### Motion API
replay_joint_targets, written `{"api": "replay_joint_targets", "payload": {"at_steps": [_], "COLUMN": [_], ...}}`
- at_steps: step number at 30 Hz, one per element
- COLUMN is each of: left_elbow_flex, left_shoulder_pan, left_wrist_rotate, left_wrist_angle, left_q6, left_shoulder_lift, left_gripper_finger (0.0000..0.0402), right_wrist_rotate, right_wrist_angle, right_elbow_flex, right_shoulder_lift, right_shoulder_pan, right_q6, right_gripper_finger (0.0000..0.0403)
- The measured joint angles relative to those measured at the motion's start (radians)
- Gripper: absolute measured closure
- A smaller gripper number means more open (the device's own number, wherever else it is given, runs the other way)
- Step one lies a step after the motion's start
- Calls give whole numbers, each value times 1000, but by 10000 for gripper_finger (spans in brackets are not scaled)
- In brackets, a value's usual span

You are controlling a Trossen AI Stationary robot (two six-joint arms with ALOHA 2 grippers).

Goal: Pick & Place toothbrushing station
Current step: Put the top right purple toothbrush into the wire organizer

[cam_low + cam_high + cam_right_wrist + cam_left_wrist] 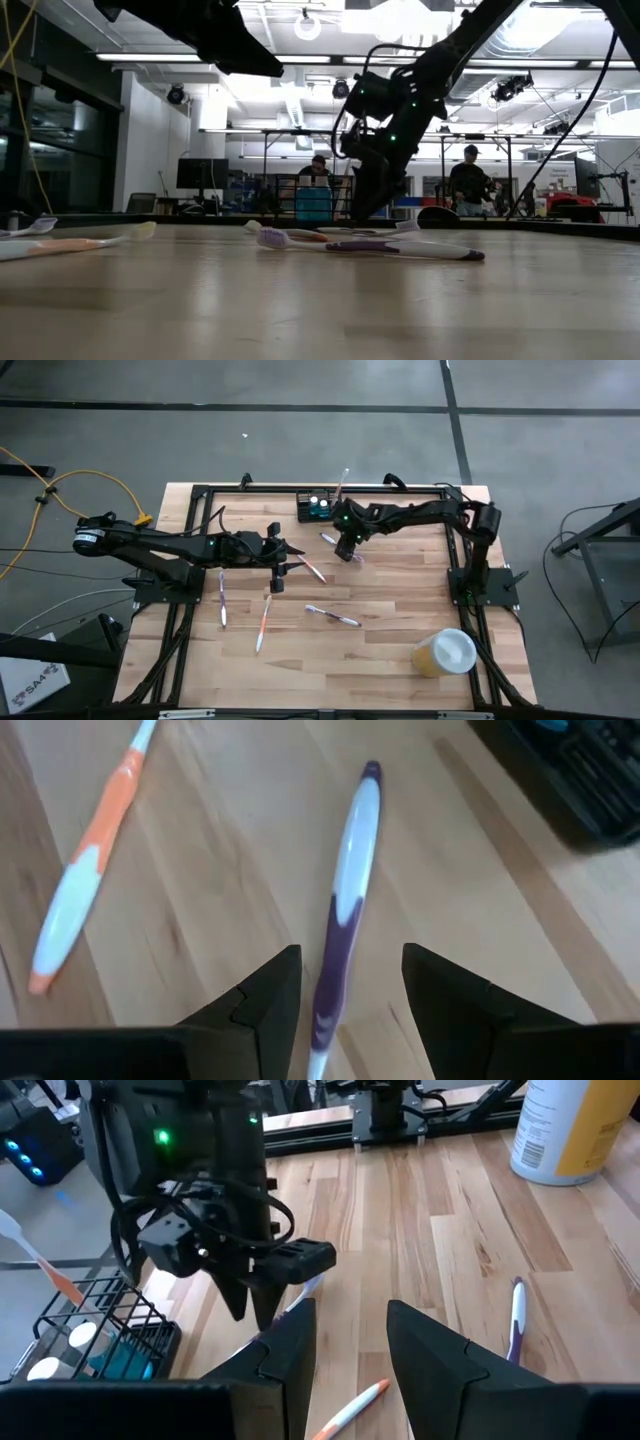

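Note:
The toothbrushing station (315, 507), a black wire caddy, stands at the table's far edge; one toothbrush (342, 482) sticks out of its top, tilted. My right gripper (347, 550) hangs open just above the table in front of the caddy, pointing steeply down. A purple-and-white toothbrush (345, 890) lies flat on the wood, and its neck runs between the gripper's two fingers (265, 1005) without touching them. An orange-and-white toothbrush (85, 890) lies beside it. My left gripper (350, 1350) waits open above the table's middle left, holding nothing.
More toothbrushes lie on the wood: a purple one (222, 598) and an orange one (263, 622) at the left, and a purple one (333, 616) near the middle. A yellow cup with a white lid (445, 653) stands at the near right. People show in the room behind (470, 180).

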Motion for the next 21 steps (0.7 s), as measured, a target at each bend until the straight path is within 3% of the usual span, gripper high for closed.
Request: {"api": "replay_joint_targets", "payload": {"at_steps": [21], "left_elbow_flex": [0], "left_shoulder_pan": [0], "left_wrist_rotate": [1], "left_wrist_angle": [0], "left_q6": [-2], "left_shoulder_lift": [0], "left_gripper_finger": [282], "right_wrist_rotate": [-17], "right_wrist_angle": [-9], "right_elbow_flex": [0], "right_shoulder_lift": [22], "right_shoulder_pan": [16], "right_q6": [26], "right_gripper_finger": [235]}}
